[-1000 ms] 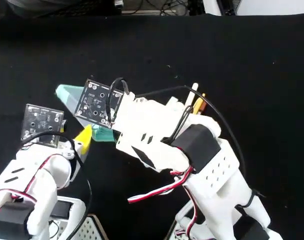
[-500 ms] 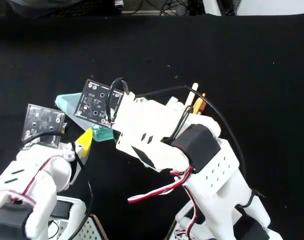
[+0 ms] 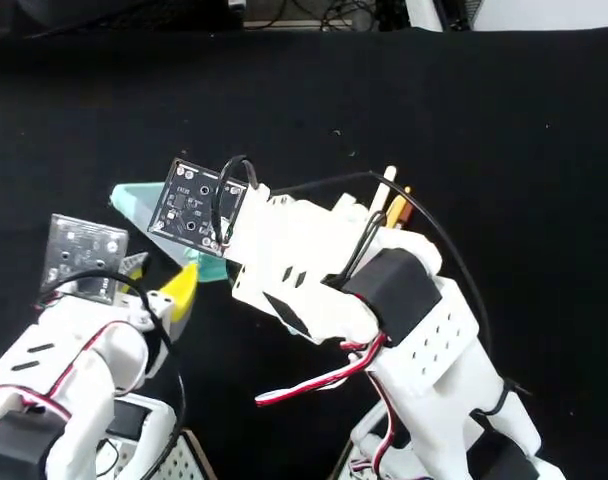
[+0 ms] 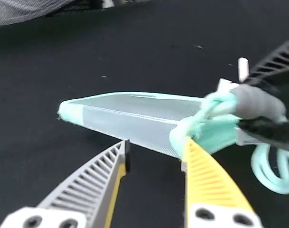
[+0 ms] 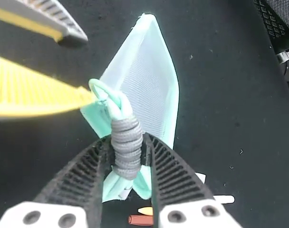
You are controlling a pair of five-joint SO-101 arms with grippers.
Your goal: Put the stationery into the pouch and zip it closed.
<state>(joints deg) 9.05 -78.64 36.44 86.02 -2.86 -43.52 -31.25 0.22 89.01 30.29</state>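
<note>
Over one second the left arm has barely moved above the black counter [image 3: 504,120]. Its tool [image 4: 155,145] stands wide with nothing between the grey and yellow fingers. The yellow tip sits at the mint cord loop [image 5: 106,92], touching it or very nearly, and the grey one is just short of the pouch's long edge.

The mint mesh pouch [image 3: 134,200] has swung its far end a little toward the near edge of the counter. It lies flat between the two arms, its pointed end aimed away from them. Whether its zip is open cannot be told.

The right arm has kept its place throughout, its tool [image 5: 127,139] clamped on the grey-wrapped pull [image 5: 126,147] at the pouch's near end.

Farther right, beyond that arm, the pens [image 3: 392,200] lie on the counter outside the pouch — a white one, with a yellow and orange one beside it.

Read together, this looks like an early stage. One arm anchors the pouch while the other stays close without taking hold, so loading has probably not begun and zipping is further off.

The camera board [image 3: 192,208] on the right wrist carries small white print, too fine to make out — no label shows on the pouch or the pens.
</note>
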